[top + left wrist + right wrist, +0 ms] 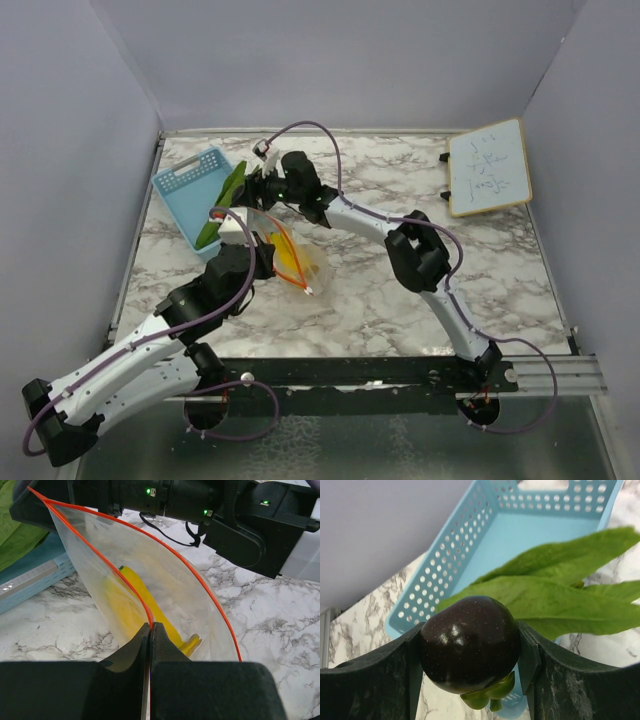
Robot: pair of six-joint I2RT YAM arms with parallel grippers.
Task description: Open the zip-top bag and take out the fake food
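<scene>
The clear zip-top bag (pixel 165 585) stands open, its orange-red zip strip (pixel 125 585) spread in two arcs. My left gripper (pixel 150 626) is shut on the near strip and holds the bag up; in the top view it is at the bag (pixel 285 258). A yellow piece (pixel 150 605) lies inside the bag. My right gripper (pixel 470 650) is shut on a small dark round piece (pixel 469 642) with a green stem, above the basket's edge. The long green leafy piece (pixel 555 590) lies across the light-blue basket (pixel 485 540), also in the top view (pixel 222 207).
The light-blue mesh basket (pixel 190 195) sits at the back left near the left wall. A small whiteboard (pixel 487 166) leans at the back right. The right arm (pixel 420 255) arches over the marble table's middle. Grey walls close in on three sides.
</scene>
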